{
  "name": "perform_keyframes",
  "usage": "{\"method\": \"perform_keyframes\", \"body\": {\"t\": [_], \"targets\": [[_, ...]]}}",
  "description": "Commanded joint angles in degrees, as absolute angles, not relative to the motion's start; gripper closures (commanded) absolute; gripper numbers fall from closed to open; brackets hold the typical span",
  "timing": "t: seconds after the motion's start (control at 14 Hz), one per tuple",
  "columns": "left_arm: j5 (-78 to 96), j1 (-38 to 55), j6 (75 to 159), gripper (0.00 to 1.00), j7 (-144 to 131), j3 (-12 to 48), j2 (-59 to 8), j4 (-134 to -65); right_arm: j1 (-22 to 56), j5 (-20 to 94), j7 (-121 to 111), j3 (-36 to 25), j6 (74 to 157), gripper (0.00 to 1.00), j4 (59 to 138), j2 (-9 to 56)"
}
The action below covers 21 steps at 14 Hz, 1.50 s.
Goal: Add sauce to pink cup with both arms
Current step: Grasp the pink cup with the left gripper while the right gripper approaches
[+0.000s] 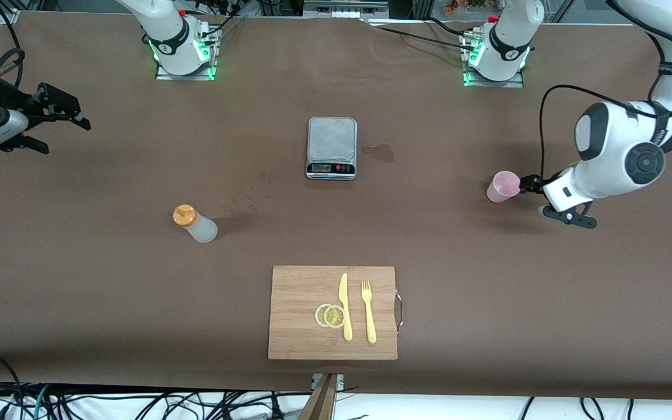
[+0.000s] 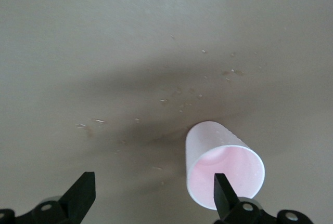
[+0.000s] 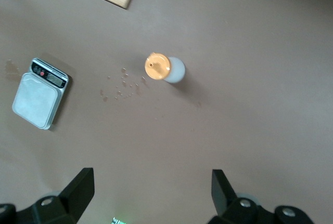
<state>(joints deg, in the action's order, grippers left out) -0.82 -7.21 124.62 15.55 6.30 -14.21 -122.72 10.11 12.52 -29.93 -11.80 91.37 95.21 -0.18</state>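
Even overhead light, soft shadows on the table (image 1: pixel 79 280) (left wrist view slightly hazy), no glare

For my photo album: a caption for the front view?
Open left tool reaches the small pale pink plastic cup; right tool moves too.

The table (image 1: pixel 79 280) is plain matte brown with a darker brown stain (image 1: pixel 379 153) beside the scale (image 1: pixel 331 147), which is silver-grey with a black display strip. The pink cup (image 1: pixel 503 186) is pale pink; the sauce (image 1: pixel 195 224) is translucent white with an orange cap. The cutting board (image 1: pixel 301 291) is light wood grain, carrying a pale yellow knife (image 1: pixel 345 306), pale yellow fork (image 1: pixel 368 311) and yellow-rimmed lemon slices (image 1: pixel 330 315).
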Motion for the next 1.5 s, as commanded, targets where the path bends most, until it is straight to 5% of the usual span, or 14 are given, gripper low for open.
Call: {"method": "perform_keyframes", "body": {"t": [0.0, 0.36, 0.64, 0.86, 1.43], "targets": [[0.35, -7.21, 125.51, 0.01, 17.58, 6.85, -11.77, -125.07, 8.62, 16.34, -37.50, -12.13, 92.37, 0.00, 95.27, 0.88], [0.44, -7.38, 126.91, 0.19, 17.58, 7.03, -15.20, -125.16, 8.35, 17.67, -44.73, -12.13, 93.51, 0.00, 97.12, 0.97], [0.53, -7.12, 128.23, 0.50, 17.58, 7.29, -15.91, -126.91, 7.39, 17.75, -49.02, -12.13, 93.86, 0.00, 97.64, 1.66], [0.53, -6.33, 127.97, 1.00, 17.58, 7.29, -16.00, -126.83, 5.81, 21.34, -59.55, -12.13, 94.22, 0.00, 98.08, 4.38], [0.88, -6.33, 120.17, 1.00, 13.99, 11.85, -14.68, -119.91, -2.89, 40.75, -100.67, -12.13, 93.61, 0.00, 98.26, 19.93]]}}
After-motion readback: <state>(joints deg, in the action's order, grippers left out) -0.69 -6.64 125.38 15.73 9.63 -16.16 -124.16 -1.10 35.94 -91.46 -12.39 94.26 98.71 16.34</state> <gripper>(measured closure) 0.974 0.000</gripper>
